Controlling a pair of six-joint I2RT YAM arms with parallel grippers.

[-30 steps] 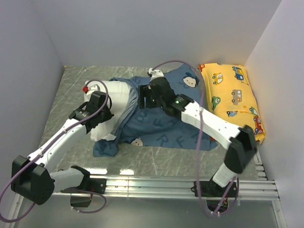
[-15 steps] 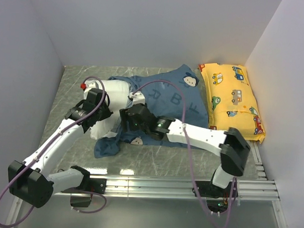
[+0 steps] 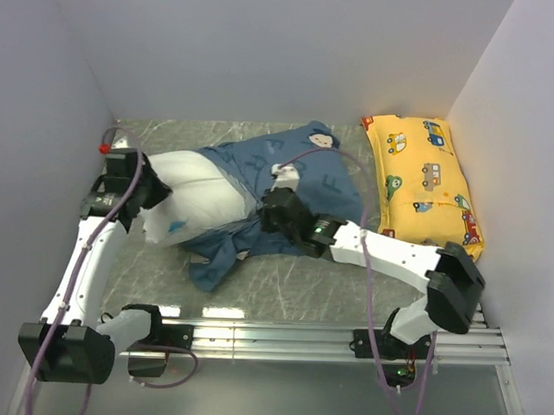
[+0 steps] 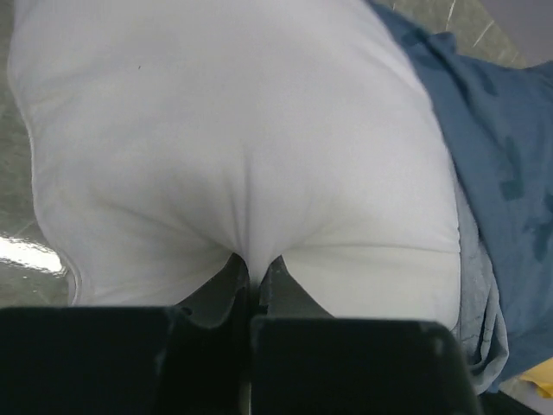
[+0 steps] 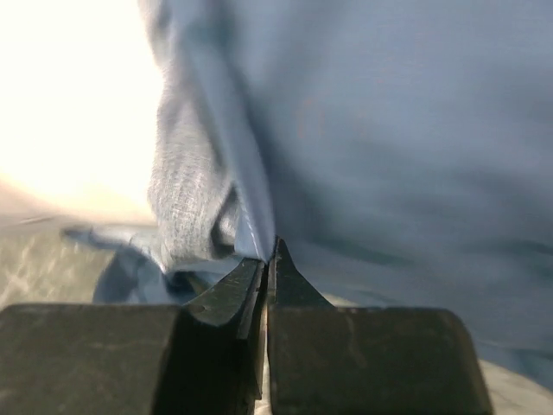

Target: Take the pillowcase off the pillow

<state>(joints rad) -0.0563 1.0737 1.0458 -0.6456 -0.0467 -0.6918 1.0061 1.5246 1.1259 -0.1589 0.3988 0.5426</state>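
The plump white pillow (image 3: pixel 197 197) lies at the left of the table, its left half bare and its right half inside the dusty-blue pillowcase (image 3: pixel 300 186). My left gripper (image 3: pixel 143 192) is shut on a pinch of the pillow's (image 4: pixel 233 156) white end (image 4: pixel 257 264). My right gripper (image 3: pixel 263 213) is shut on a fold of the pillowcase (image 5: pixel 389 138) at its opening hem (image 5: pixel 269 246). The blue cloth trails toward the front in a crumpled flap.
A yellow car-print pillow (image 3: pixel 425 176) lies along the right wall. Grey walls stand close at the left, back and right. A metal rail (image 3: pixel 327 335) runs along the near edge by the arm bases.
My right gripper has closed on the pillowcase hem. My left arm has dragged the pillow toward the left wall, baring more white, while the pillowcase bunched to the right.
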